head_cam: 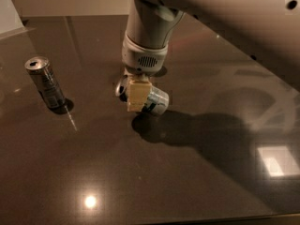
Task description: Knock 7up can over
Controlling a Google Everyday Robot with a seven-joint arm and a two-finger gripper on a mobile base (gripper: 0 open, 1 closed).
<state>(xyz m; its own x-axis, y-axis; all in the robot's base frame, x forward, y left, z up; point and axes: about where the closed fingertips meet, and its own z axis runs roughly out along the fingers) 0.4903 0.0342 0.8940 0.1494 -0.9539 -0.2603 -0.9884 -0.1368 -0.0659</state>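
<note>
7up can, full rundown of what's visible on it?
The 7up can is pale silvery-green aluminium with white and dark green marks. It is tipped nearly onto its side above the dark glossy table, top end toward the left. The gripper sits across its middle, hiding part of it and apparently touching it.

Two cans out there and one table (pixel 187 182): one 7up can (pixel 158 101) held above it, one grey can (pixel 45 82) on it. One arm (pixel 150 27) overhead, and one gripper (pixel 139 95), sitting low at centre, right against the 7up can. One round glare spot (pixel 90 201) and one square glare patch (pixel 278 161) on the tabletop.
</note>
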